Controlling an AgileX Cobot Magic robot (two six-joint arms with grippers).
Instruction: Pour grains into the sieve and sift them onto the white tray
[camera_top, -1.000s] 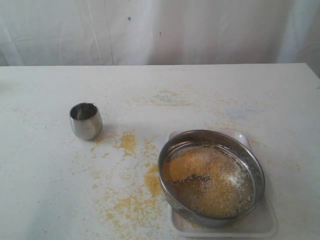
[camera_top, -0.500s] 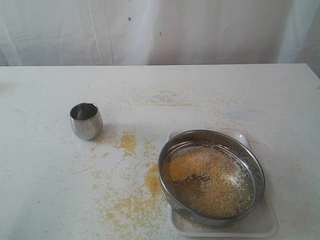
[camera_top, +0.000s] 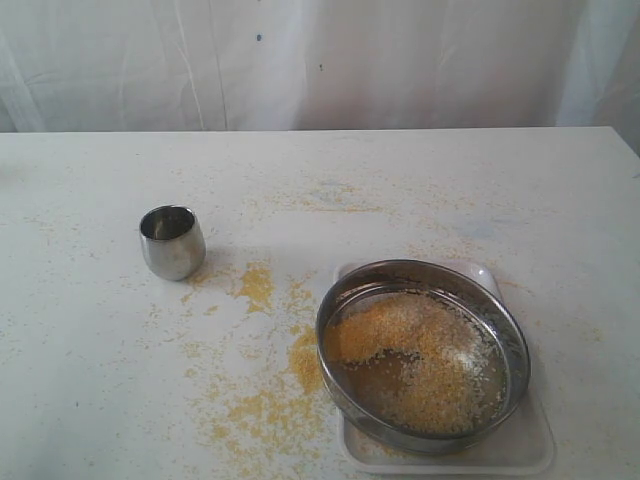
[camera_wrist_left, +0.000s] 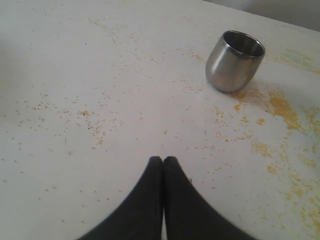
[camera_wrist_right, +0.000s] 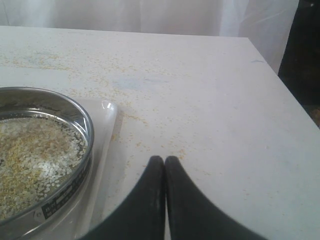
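Observation:
The sieve (camera_top: 423, 352), a wide steel ring with mesh, rests on the white tray (camera_top: 520, 448) at the front right of the table. Golden and whitish grains (camera_top: 410, 360) lie spread inside it. The right wrist view shows the sieve (camera_wrist_right: 30, 150) and tray corner (camera_wrist_right: 107, 112) beside my right gripper (camera_wrist_right: 164, 160), which is shut with nothing in it. My left gripper (camera_wrist_left: 163, 160) is shut and empty over bare table, apart from the steel cup (camera_wrist_left: 234, 61). Neither gripper appears in the exterior view.
A small shiny steel cup (camera_top: 172, 241) stands upright at the left. Spilled yellow meal (camera_top: 262, 400) is scattered on the table between cup and tray. The table's right edge (camera_wrist_right: 295, 107) runs well to the right of my right gripper.

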